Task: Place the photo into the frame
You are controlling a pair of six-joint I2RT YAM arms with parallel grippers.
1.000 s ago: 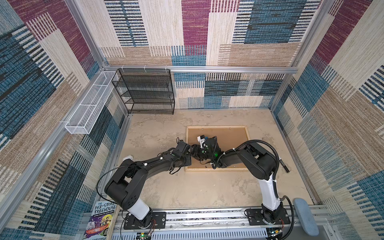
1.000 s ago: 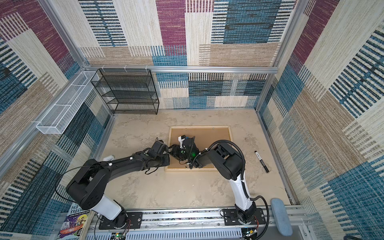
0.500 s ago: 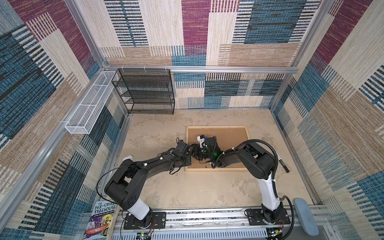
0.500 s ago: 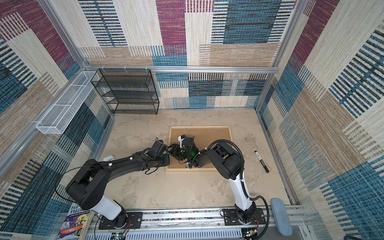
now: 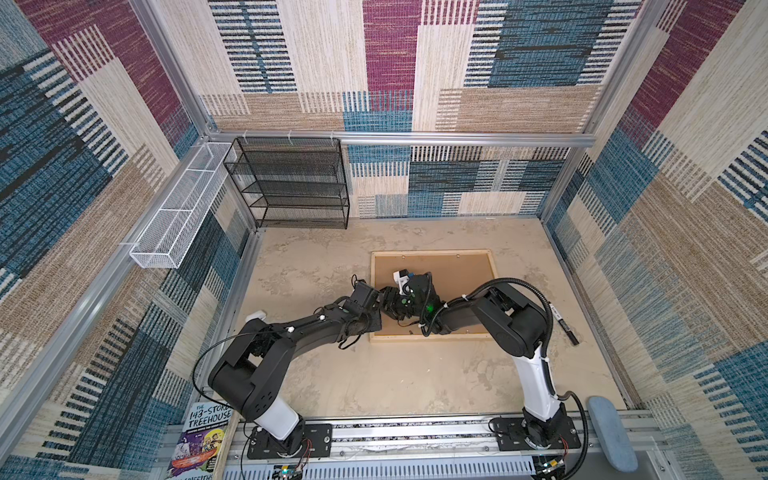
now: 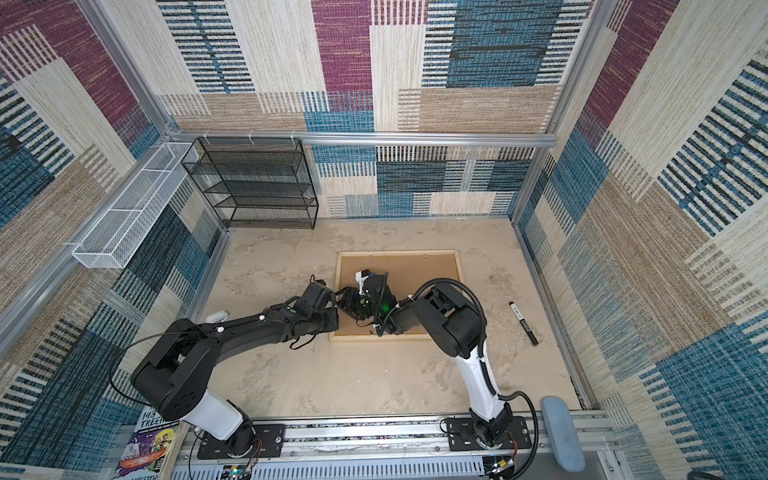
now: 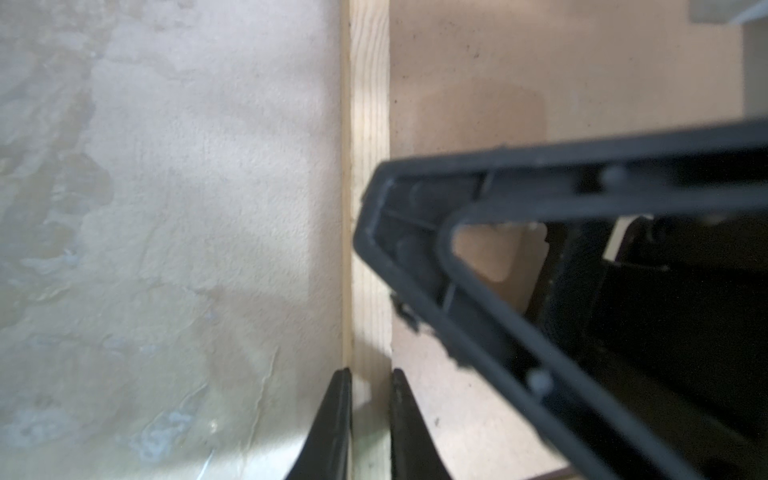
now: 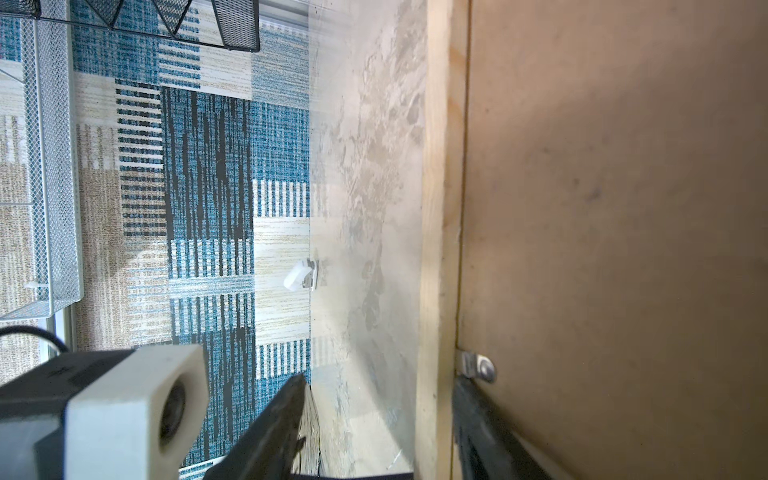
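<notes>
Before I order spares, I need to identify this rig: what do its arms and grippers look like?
The left arm and right arm are black with rounded joints and a white lowest link. A thin black cable loops off the left; a ribbed black hose arcs over the right. The left gripper and right gripper have slim, tapered black fingers.
</notes>
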